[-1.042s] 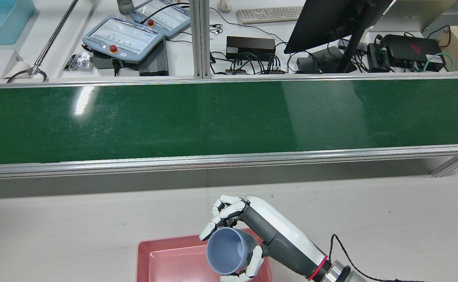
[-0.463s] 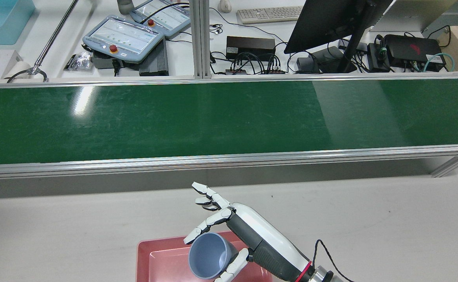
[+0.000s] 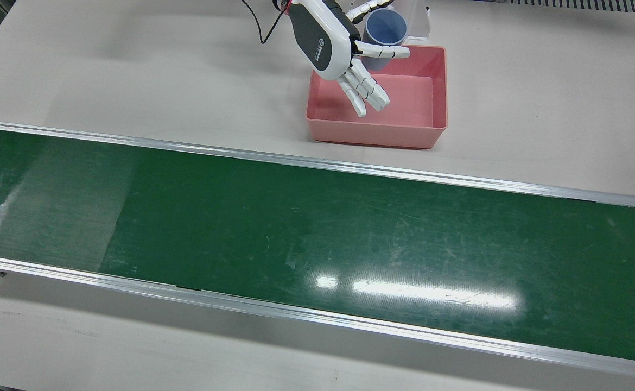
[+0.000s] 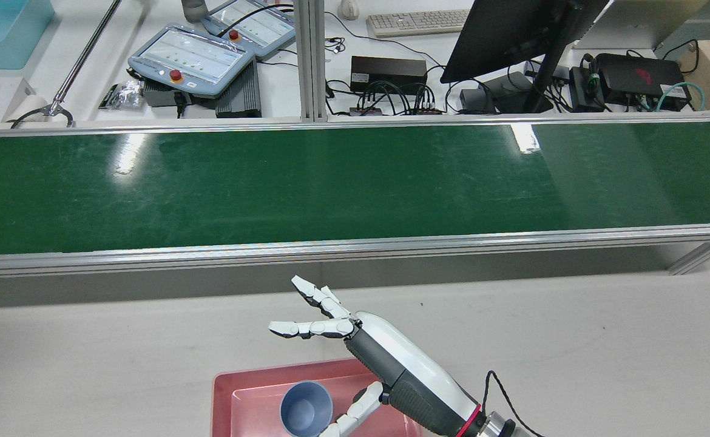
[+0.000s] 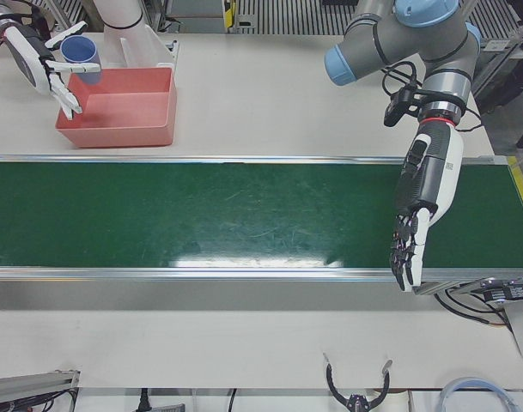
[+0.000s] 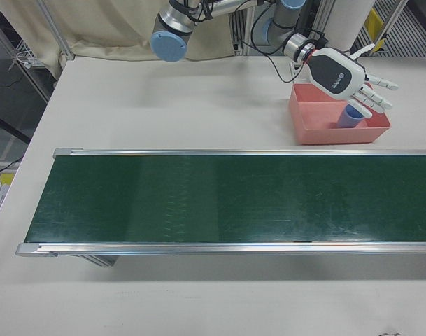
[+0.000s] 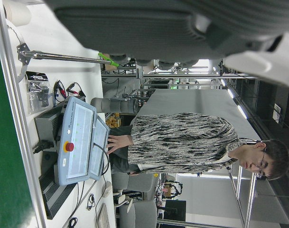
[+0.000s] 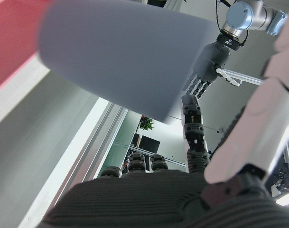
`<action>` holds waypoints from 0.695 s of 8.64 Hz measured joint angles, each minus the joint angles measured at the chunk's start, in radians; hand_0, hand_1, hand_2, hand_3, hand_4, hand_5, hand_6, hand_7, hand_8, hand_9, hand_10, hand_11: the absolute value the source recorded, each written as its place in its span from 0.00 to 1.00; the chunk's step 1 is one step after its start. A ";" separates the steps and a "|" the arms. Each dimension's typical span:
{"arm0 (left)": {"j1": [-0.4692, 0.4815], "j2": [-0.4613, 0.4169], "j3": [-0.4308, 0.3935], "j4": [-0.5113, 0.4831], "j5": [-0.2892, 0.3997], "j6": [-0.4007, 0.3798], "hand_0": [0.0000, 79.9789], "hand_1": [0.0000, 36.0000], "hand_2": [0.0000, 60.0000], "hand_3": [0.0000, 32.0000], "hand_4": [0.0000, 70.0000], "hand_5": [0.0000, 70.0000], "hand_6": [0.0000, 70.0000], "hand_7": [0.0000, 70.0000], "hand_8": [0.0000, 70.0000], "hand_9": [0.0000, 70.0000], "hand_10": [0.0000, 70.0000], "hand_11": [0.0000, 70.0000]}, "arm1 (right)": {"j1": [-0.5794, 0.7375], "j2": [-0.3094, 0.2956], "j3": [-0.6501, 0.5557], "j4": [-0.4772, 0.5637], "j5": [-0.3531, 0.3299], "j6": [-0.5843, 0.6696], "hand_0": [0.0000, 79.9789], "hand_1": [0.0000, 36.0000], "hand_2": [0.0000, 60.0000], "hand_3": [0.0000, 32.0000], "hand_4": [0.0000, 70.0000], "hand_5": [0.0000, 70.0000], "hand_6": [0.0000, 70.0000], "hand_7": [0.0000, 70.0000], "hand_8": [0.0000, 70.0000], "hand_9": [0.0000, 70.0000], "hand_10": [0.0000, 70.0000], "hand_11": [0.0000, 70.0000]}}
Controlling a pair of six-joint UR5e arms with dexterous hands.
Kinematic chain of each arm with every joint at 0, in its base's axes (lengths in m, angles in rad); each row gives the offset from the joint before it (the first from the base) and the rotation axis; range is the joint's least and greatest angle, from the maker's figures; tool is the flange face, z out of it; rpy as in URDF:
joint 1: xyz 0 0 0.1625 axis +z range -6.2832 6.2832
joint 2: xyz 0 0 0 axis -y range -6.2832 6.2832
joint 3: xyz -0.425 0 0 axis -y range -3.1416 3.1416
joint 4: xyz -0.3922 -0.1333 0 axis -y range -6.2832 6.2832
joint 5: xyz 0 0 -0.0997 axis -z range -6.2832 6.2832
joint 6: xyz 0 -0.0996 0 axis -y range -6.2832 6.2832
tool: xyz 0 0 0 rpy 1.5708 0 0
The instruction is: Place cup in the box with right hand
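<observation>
The blue-grey cup (image 4: 305,416) is dropping mouth-up into the pink box (image 4: 240,394). It also shows in the front view (image 3: 385,30) and the right-front view (image 6: 350,116). My right hand (image 4: 379,358) hovers over the box's right side, open, with fingers spread. Its thumb lies close beside the cup, and the other fingers point toward the belt. The hand shows in the front view (image 3: 339,54) too. In the right hand view the cup (image 8: 120,57) is a blur just off the palm. My left hand (image 5: 420,202) is open and empty, fingers pointing toward the operators' side.
The green conveyor belt (image 3: 317,228) with aluminium rails runs across the table between the box and the operators' side. My left hand hangs over the belt's near rail at its far end. Teach pendants (image 4: 191,57), a monitor and cables lie beyond the belt.
My right hand has opened and its fingers spread. The cup has left the hand and is dropping down and to the left into the pink box.
</observation>
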 measured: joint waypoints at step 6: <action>0.000 0.000 0.001 0.000 0.000 0.000 0.00 0.00 0.00 0.00 0.00 0.00 0.00 0.00 0.00 0.00 0.00 0.00 | 0.197 -0.184 0.153 -0.018 -0.085 0.104 0.61 0.39 0.20 0.00 0.20 0.07 0.06 0.20 0.08 0.16 0.01 0.04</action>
